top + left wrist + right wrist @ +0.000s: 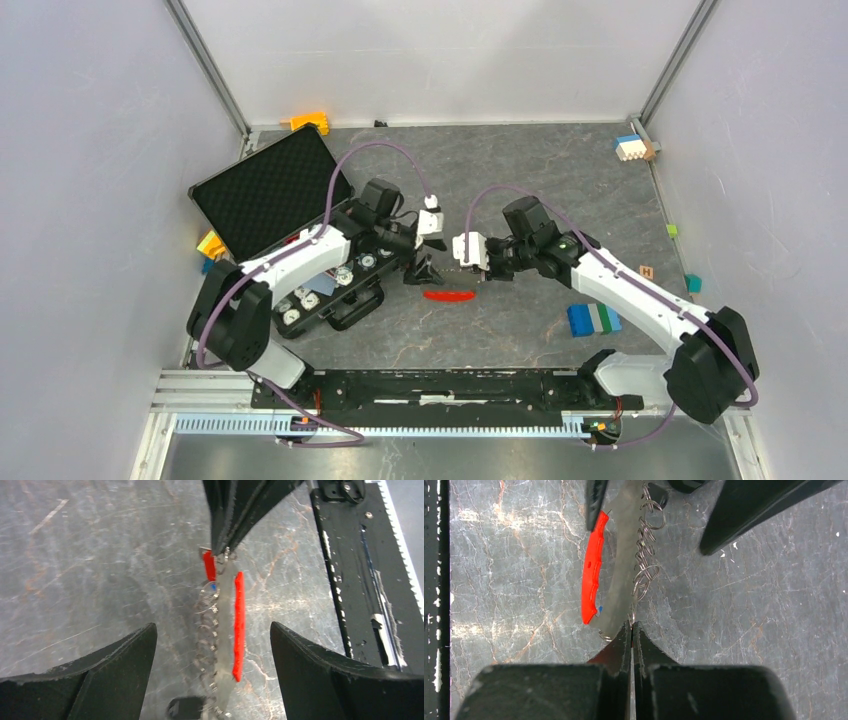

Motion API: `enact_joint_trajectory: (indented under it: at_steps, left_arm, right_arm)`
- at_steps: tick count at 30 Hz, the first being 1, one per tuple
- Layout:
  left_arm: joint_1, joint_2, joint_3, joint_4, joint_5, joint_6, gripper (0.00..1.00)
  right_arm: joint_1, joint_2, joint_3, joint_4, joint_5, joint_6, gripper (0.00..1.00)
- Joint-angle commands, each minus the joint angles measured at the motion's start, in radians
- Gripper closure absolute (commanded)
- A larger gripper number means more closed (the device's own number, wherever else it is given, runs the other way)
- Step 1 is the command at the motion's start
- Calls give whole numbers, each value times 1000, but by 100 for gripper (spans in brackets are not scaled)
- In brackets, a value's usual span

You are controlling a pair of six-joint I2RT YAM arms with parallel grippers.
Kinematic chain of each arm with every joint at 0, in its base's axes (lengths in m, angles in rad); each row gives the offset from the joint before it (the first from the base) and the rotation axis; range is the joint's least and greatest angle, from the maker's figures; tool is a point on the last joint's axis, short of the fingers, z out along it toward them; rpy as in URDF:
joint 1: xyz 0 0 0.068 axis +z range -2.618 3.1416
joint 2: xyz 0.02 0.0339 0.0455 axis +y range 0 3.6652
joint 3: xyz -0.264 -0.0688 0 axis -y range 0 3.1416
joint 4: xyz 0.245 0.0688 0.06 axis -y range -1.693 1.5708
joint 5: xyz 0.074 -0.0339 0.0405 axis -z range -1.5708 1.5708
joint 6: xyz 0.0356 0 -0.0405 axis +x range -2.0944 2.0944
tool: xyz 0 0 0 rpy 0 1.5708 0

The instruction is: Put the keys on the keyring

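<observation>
The keyring's chain (644, 555) lies stretched between both grippers, with its long red clip (591, 575) alongside; the clip also shows in the top view (448, 295). My right gripper (631, 625) is shut at the chain's ring end, and a thin red sliver shows between its fingers. In the left wrist view the red key's head (209, 565) sticks out just below that shut tip. A speck of the blue key (213, 586) shows beside the ring. My left gripper (212, 627) is open wide, straddling the chain (210, 640) and clip (239, 625) without touching them.
An open black case (268, 190) and a tool tray (330, 290) sit at the left. A blue-green-white block (593, 318) lies at the right. Small blocks lie at the far edges (310, 122) (632, 148). A black rail (440, 390) runs along the front.
</observation>
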Motion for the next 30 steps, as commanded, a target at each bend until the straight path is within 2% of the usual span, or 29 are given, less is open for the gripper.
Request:
enact_joint_trajectory:
  at_steps: [1,7,10,15,21,22,24,25,26,27,28,30]
  left_arm:
    - [-33,52,31,-38,47,72,10]
    - [-71,117,41,8,45,33,14]
    - [-95,150,56,8,44,20,24]
    - [-100,184,79,6,69,-3,48]
    - [-100,217,149,-152,87,86,93]
    - [-100,218,159,-176,79,101,98]
    - [-100,217,177,-246,77,158,98]
    - [-100,214,183,-278,76,191,98]
    - [-98,207,187,-315,77,233,98]
    - [-97,197,185,-342,77,272,98]
    - [-96,184,178,-374,76,324,98]
    - [-92,155,159,-426,75,421,98]
  right_arm:
    - [4,-61,-19,75,-31,35,100]
    - [4,-93,-38,101,-33,56,100]
    - [5,-98,-45,109,-33,64,100]
    - [5,-104,-65,129,-30,74,100]
    - [5,-113,-81,140,-30,87,100]
    - [5,-117,-83,143,-32,91,100]
    - [5,-125,-87,147,-36,102,100]
    - [5,-128,-86,144,-39,106,97]
    - [4,-129,-86,138,-44,108,89]
    - [4,-131,-84,128,-48,108,68]
    - [4,-135,-85,116,-54,104,54]
    - [5,-153,-102,108,-55,101,41]
